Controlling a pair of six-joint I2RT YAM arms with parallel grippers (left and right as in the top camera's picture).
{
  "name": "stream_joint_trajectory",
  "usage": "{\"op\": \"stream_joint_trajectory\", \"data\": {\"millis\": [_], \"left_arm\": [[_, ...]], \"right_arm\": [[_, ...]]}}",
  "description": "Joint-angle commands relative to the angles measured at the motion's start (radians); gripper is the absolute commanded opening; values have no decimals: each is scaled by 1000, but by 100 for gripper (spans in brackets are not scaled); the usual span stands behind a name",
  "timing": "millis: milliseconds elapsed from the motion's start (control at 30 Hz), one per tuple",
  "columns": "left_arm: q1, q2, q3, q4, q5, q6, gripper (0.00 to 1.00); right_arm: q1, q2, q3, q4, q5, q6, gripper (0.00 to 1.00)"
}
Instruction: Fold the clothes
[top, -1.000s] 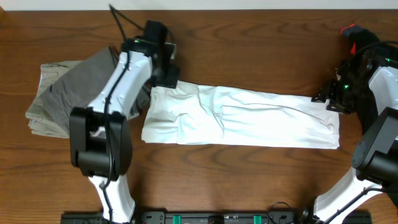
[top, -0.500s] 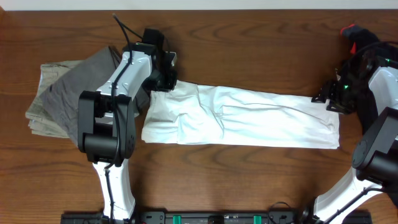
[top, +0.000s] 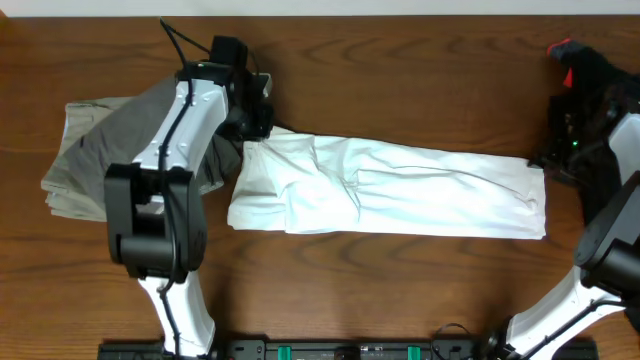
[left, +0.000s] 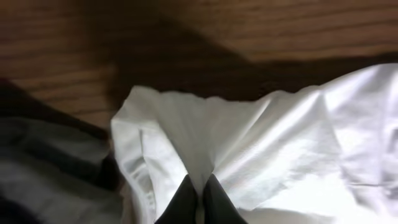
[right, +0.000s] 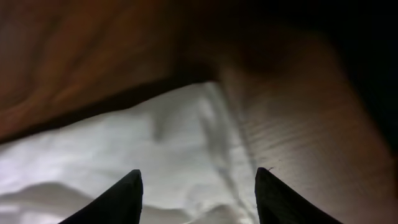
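Observation:
The white T-shirt (top: 400, 190) lies folded into a long strip across the middle of the table. My left gripper (top: 254, 128) is at its far left corner. In the left wrist view it (left: 198, 185) is shut on a pinched ridge of the white fabric (left: 280, 143). My right gripper (top: 548, 160) hovers at the shirt's right end. In the right wrist view it (right: 199, 177) is open, its fingers (right: 127, 186) spread above the shirt's edge (right: 155, 143) with nothing gripped.
A grey-khaki pair of trousers (top: 75, 165) lies crumpled at the left, with a dark grey garment (top: 150, 120) on top, partly under my left arm; the garment (left: 43, 168) borders the shirt corner. A black garment with red trim lies at the far right.
My left gripper has shut on the shirt's far left corner and shifted slightly left. My right gripper has moved right, off the shirt's end.

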Motion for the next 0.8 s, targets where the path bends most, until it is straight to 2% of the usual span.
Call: {"op": "stream_joint_trajectory", "data": {"millis": [0,100,333,367,433,533,767], "left_arm": [[3,-12,9,-15,5,2,6],[3,-12,9,-16,5,2,6],[3,-12,9,-21,5,3,6],[3,-12,9,-21,5,3,6],[3,-12,9,-21,4,3,6],[3,-12,9,-27,0,3,6],[4,-12,9,-64,-119,3,6]], "right_arm": [[-9,45,-8,5,-5,24,55],[-8,79,-8,29,-80,23,50],[-8,109,-8,40,-148,16,29],[-9,109,-8,40,-148,16,24],[-13,109,-6,48,-148,16,1],[-28,106,16,68,-156,16,1],[-89,105,111,117,-184,13,1]]}}
